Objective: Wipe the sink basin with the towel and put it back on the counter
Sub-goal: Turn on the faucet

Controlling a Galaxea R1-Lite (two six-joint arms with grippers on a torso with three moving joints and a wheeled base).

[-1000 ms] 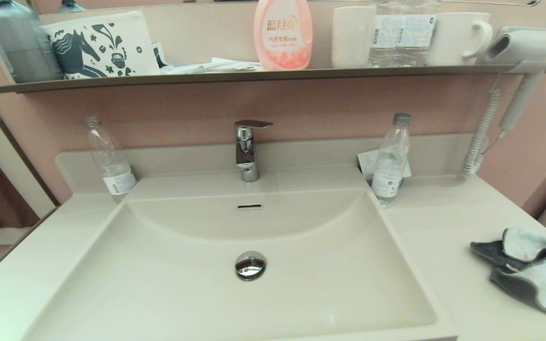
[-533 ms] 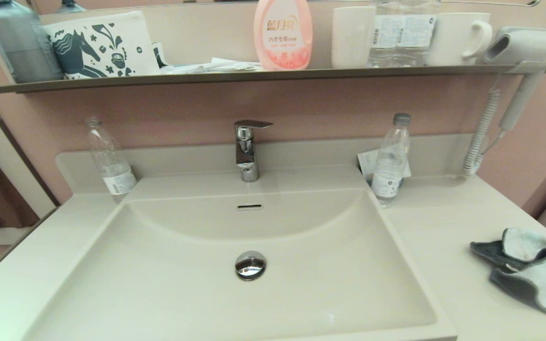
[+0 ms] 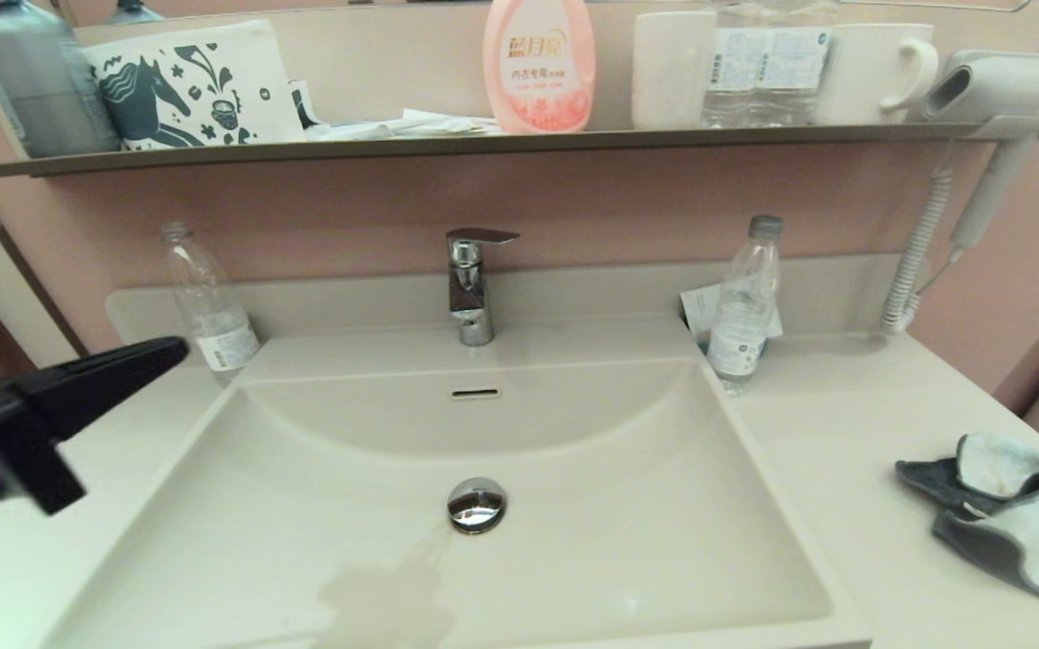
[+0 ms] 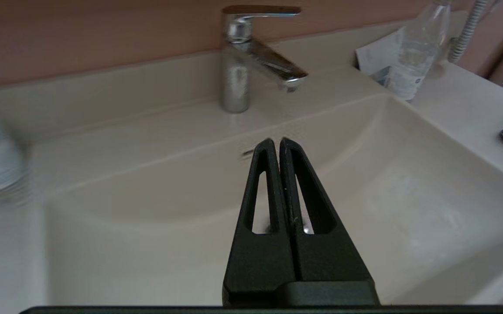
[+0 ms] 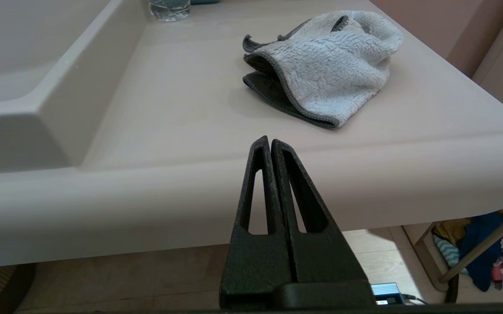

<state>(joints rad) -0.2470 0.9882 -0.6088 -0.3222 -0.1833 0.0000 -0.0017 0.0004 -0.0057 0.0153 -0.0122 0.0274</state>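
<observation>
The cream-white sink basin point(image 3: 573, 541) with its chrome drain plug point(image 3: 476, 504) and slot overflow point(image 3: 475, 393) fills the middle of the head view. The towel point(image 3: 1010, 514), pale blue-white with dark grey underside, lies crumpled on the counter point(image 3: 843, 433) at the right. My left gripper point(image 3: 172, 350) is shut and empty, raised over the basin's left rim, pointing toward the faucet; in its wrist view point(image 4: 275, 142) it hangs above the basin point(image 4: 408, 196). My right gripper point(image 5: 269, 140) is shut and empty, below the counter's front edge point(image 5: 190, 187), short of the towel point(image 5: 330, 65).
A chrome faucet point(image 3: 469, 284) stands behind the basin. One plastic bottle point(image 3: 208, 306) stands at the back left, close to my left gripper, another point(image 3: 744, 302) at the back right. A wall shelf point(image 3: 483, 144) carries bottles and cups. A hair dryer point(image 3: 997, 90) hangs at right.
My left arm has risen into the head view from the lower left, over the basin's left rim, and casts a shadow in the basin. The towel has not moved.
</observation>
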